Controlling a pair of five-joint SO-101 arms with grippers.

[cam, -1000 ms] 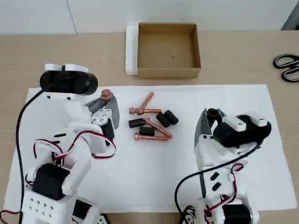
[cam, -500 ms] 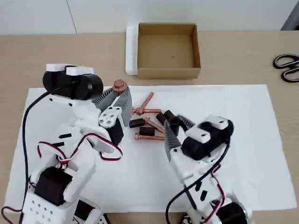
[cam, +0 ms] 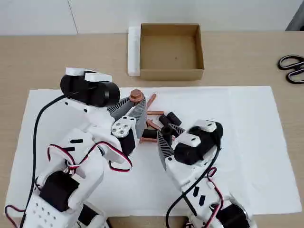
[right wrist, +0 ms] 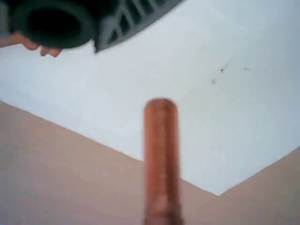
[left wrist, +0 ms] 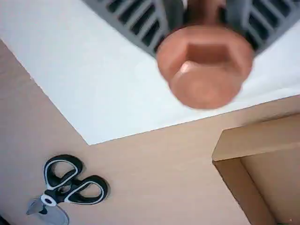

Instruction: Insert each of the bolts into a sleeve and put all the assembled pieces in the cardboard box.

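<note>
While the copper-coloured metal hex-head bolt is being clenched just under its head by the fingers of the left gripper above the white paper sheet, the black tubular sleeve is being grasped by the right gripper; both are being judged light, rigid and slippery.

The hexagon-headed copper-coloured metal bolt is showing a smooth, faintly glossy finish. The white paper sheet and the black tubular sleeve are looking matt, the brown cardboard box dull, the pale wood-look surface smooth.
</note>
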